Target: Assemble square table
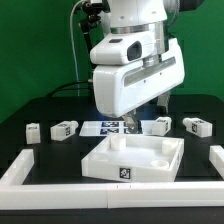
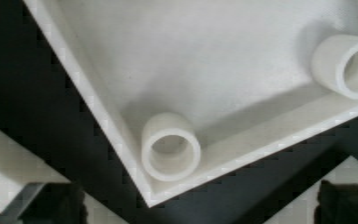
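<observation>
The white square table top (image 1: 135,160) lies sockets-up on the black table, at the front centre of the exterior view. My gripper (image 1: 146,118) hangs over its front right corner. In the wrist view a corner of the top (image 2: 194,90) fills the frame, with two round sockets (image 2: 171,150) (image 2: 345,65). My gripper (image 2: 194,212) is open, with its dark fingertips (image 2: 43,205) wide apart on either side of that corner and not touching it. Short white legs lie behind the top: two at the exterior view's left (image 1: 33,131) (image 1: 64,128) and two at its right (image 1: 160,124) (image 1: 197,126).
The marker board (image 1: 105,128) lies flat behind the top, partly hidden by the arm. White border rails run along the exterior view's left (image 1: 22,172), right (image 1: 217,160) and front (image 1: 110,192). A green wall stands behind.
</observation>
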`<action>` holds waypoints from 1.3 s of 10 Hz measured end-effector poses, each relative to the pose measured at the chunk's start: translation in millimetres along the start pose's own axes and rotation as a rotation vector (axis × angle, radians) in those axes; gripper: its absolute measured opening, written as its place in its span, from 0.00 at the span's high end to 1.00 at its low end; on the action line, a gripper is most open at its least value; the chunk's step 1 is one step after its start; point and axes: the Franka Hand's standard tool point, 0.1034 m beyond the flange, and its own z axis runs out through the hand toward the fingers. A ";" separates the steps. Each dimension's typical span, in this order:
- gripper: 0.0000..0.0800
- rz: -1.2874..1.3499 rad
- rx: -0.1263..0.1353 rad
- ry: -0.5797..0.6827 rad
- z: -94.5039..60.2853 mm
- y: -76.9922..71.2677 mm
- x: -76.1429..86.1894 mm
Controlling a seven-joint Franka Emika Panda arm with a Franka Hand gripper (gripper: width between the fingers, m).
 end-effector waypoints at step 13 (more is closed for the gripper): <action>0.19 -0.147 -0.087 -0.029 32.7 -47.4 -28.5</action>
